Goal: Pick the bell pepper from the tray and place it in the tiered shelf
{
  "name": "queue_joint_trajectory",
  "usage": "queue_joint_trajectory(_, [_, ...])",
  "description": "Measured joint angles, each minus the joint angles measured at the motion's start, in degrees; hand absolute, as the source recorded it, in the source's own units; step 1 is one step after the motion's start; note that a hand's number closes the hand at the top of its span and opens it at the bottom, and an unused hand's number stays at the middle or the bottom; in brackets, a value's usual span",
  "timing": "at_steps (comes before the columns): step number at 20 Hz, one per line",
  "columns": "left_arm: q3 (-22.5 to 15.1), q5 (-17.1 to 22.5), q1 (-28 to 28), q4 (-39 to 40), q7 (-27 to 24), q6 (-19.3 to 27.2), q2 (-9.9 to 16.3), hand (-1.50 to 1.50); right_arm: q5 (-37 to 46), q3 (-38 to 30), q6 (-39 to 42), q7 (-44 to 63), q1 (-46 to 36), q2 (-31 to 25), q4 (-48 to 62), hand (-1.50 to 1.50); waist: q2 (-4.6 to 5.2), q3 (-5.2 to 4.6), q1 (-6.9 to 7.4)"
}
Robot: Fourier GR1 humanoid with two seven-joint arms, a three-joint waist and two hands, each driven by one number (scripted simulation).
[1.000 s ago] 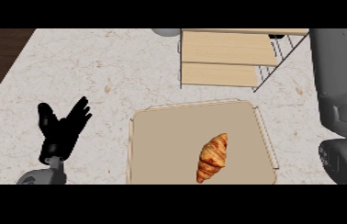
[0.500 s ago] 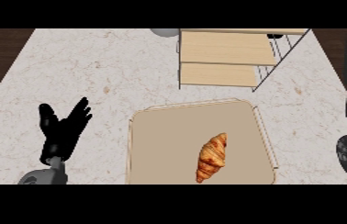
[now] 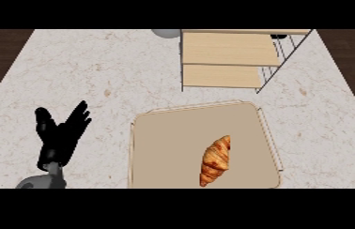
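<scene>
I see no pepper, only a croissant (image 3: pixel 215 160) on tray (image 3: pixel 201 125) | left hand (image 3: pixel 62 134) resting, fingers straight, empty; right hand unseen | likely light, flaky: I'd hold its thick middle

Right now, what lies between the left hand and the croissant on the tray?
In the head view, a strip of bare marble counter, then the tray's left rim and some bare tray floor, separate the left hand from the croissant. No bell pepper shows.
</scene>
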Motion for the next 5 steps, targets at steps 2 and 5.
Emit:
queue_joint_trajectory(2, [0.1,-0.4,-0.1,1.2,-1.4,0.3,-0.3,0.0,-2.6,-1.3,2.5,0.0,2.4,-1.8,-1.8,-1.5,-0.05,0.08,-0.14])
queue_joint_trajectory(5, [0.2,-0.4,0.3,0.7,-1.7,0.2,-0.5,0.0,-6.6,-3.2,6.2,-0.5,6.1,-4.3,-4.1,-1.5,-0.06,0.08,-0.04])
